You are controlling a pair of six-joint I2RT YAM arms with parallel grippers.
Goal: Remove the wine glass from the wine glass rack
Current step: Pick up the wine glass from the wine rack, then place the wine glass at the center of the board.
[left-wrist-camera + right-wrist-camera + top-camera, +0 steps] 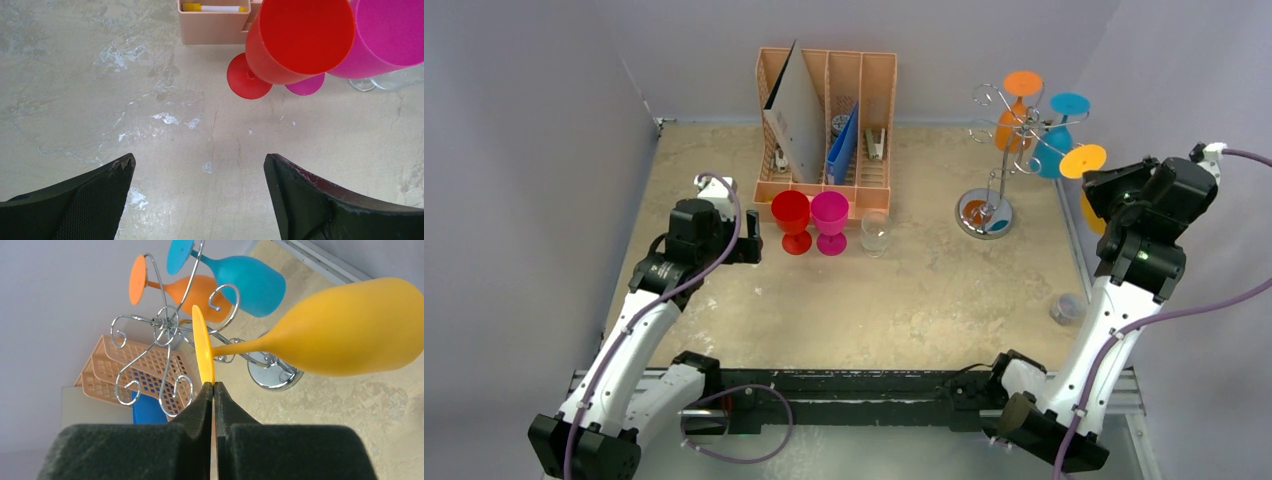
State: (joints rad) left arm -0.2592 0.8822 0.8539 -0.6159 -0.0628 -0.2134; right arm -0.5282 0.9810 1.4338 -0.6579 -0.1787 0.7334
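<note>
**Item, task:** yellow wine glass (350,330), upside down in the air just beside the wine glass rack (166,321). The rim of its round foot is pinched between the right fingers (200,405), which are pressed together on it. Whether its stem sits inside a wire curl cannot be told. In the top view the right arm hides most of the bowl.

**On the rack:** orange wine glass (1014,115) and blue wine glass (1054,150), hanging foot-up. The wires overlap them.

**Left fingers** (100,200): spread wide over bare desk (924,300), holding nothing; their bases are cut off by the frame edge.

**Desk, standing upright:** red glass (791,215), magenta glass (830,215), clear glass (875,232), in front of the peach organiser (874,90).

**Unidentified:** small clear object (1066,308) near the desk's right edge, too small to make out.

**Lettering:** anything on the organiser's contents is too small to read.
</note>
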